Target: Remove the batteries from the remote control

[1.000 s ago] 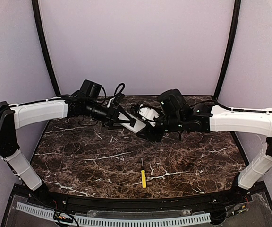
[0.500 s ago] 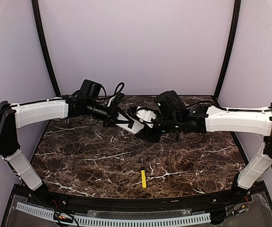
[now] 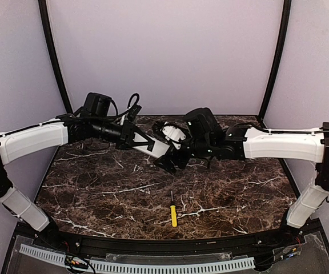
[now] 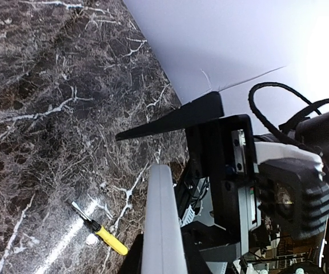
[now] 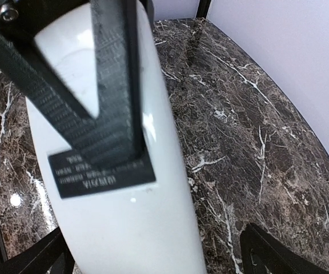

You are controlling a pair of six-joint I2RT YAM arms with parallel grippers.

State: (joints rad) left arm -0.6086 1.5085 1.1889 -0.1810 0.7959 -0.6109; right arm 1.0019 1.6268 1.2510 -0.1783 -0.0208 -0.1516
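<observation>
While our left gripper (image 3: pixel 146 144) clamps the remote control (image 3: pixel 159 149),
our right gripper (image 3: pixel 167 161) straddles it, jaws spread (gripping nothing).

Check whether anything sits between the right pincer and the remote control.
Nothing visible does. The left pincer holds the remote control in the air, and the open right pincer sits right at its free end.

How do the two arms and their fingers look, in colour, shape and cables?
The left arm and the right arm each have long, rounded white shells between black joints. The wrists are black and boxy, and thin black cables loop beside them. The fingers are matte black, flat wedges that taper to a point.
</observation>
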